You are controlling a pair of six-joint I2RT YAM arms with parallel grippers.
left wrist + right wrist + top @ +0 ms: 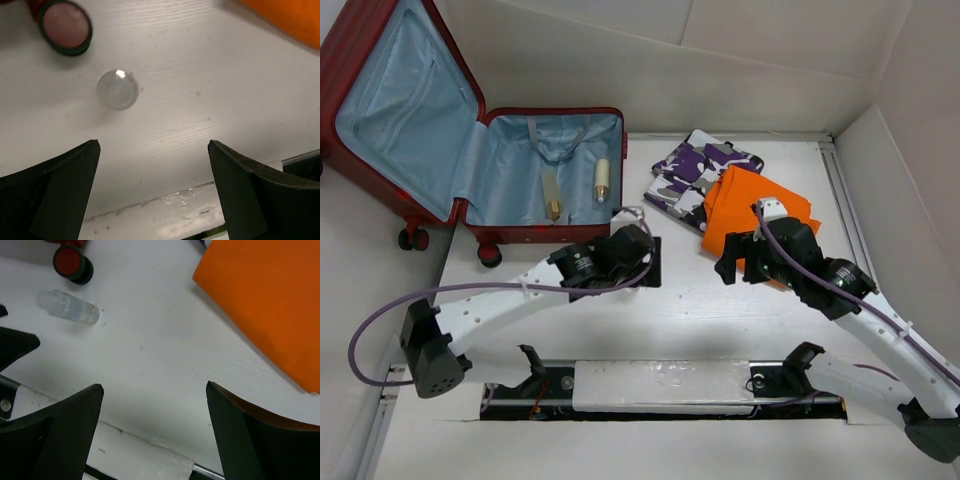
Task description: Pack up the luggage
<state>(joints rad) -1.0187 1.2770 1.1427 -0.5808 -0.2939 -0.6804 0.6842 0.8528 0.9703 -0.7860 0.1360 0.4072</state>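
The luggage (470, 140), a dark-red hard-shell suitcase with light blue lining, lies open at the back left. Its lid leans up and two small bottles (603, 180) lie in its base. My left gripper (642, 258) hovers just in front of the case. It stands open (153, 145) with only bare table between its fingers. A small clear bottle (117, 89) stands on the table just ahead of it, near a suitcase wheel (66, 27). My right gripper (728, 262) is open (155, 386) and empty beside a folded orange cloth (265, 300). The clear bottle (67, 306) also shows in the right wrist view.
A purple camouflage-print cloth (705, 165) lies behind the orange cloth (745, 205) at the back right. Walls close in the table at the back and right. A taped metal rail (660, 385) runs along the near edge between the arm bases.
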